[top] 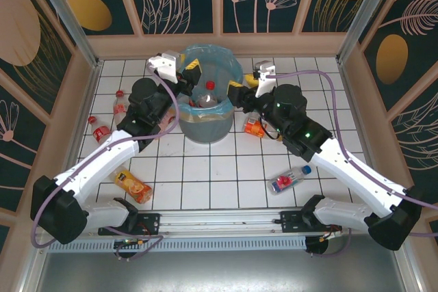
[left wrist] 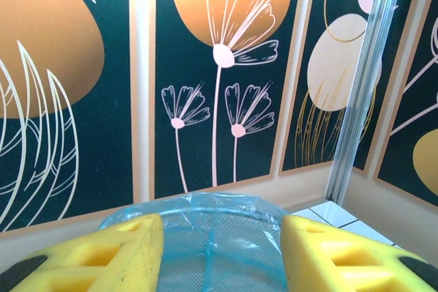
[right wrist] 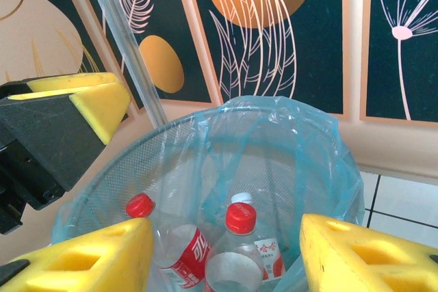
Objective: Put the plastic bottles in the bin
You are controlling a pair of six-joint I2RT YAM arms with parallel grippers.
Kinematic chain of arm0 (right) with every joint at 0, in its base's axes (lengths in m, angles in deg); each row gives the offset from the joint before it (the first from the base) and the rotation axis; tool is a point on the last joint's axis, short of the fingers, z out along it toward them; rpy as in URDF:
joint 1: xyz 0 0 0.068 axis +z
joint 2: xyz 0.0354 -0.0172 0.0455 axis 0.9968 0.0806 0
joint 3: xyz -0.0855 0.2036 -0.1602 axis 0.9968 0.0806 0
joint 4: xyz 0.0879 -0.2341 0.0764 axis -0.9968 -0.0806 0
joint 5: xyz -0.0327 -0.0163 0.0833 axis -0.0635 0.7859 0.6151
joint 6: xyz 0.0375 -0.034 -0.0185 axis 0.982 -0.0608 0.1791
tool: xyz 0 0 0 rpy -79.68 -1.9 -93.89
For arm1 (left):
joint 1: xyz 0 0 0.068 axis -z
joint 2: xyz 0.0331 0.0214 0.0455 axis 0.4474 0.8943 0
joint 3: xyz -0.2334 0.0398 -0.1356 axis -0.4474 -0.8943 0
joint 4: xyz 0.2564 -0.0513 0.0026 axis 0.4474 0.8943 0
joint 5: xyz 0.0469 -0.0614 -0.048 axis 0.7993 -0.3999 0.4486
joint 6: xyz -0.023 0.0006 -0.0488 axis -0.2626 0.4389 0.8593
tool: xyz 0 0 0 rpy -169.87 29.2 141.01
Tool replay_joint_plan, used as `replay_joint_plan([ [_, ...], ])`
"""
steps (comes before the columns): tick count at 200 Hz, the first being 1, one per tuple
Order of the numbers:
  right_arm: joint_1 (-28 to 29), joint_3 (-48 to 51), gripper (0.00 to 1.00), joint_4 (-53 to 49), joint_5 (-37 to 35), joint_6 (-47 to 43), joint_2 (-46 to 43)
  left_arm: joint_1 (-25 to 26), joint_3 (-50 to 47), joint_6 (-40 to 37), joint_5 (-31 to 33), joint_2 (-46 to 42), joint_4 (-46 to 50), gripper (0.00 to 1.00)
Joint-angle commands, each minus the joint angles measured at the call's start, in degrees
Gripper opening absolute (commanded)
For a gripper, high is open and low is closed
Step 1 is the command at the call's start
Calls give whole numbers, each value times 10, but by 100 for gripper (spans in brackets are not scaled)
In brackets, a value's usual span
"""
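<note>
The bin point(top: 205, 124) stands at the middle back of the table, grey mesh lined with a blue bag. A red-capped bottle point(top: 210, 87) shows inside it. My left gripper point(top: 191, 75) hangs over the bin's left rim, open, and in the left wrist view its yellow fingers point(left wrist: 126, 258) have only the bag-covered rim point(left wrist: 212, 213) between them. My right gripper point(top: 239, 95) is open at the bin's right rim. The right wrist view looks down into the bin point(right wrist: 287, 135) at two red-capped bottles point(right wrist: 241, 218) point(right wrist: 141, 205) and a white-capped one point(right wrist: 241, 198), all below the gripper point(right wrist: 226, 258).
Loose bottles lie on the tiles. Two are at the left point(top: 120, 104) point(top: 100, 128), and an orange one point(top: 133, 184) is at the front left. A blue-capped one point(top: 290, 180) is at the front right, and an orange one point(top: 253, 126) leans by the bin's right side. Patterned walls enclose the table.
</note>
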Motion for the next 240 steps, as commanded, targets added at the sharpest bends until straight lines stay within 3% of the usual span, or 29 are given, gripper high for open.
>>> replay_joint_plan([
  [1,7,-5,59,13,-6,1,4,0,-8,-5,-2,-17,-28,48],
  [46,9,-10,59,6,-8,-1,4,1,12,2,22,-38,2,48],
  [90,56,-44,59,-21,-49,-42,20,0,93,41,115,-76,213,48],
  [135,165,-119,60,-37,-90,-113,103,1,38,132,221,-188,388,48],
  [177,249,-190,61,-24,-20,-134,236,1,-46,229,322,-308,537,48],
  [203,270,-230,62,-14,29,-102,313,1,-94,274,391,-373,582,45],
  [228,279,-268,62,-22,64,-68,365,-1,-119,286,429,-384,594,46],
  [240,283,-274,62,-26,65,-63,377,-6,-125,285,435,-374,590,52],
])
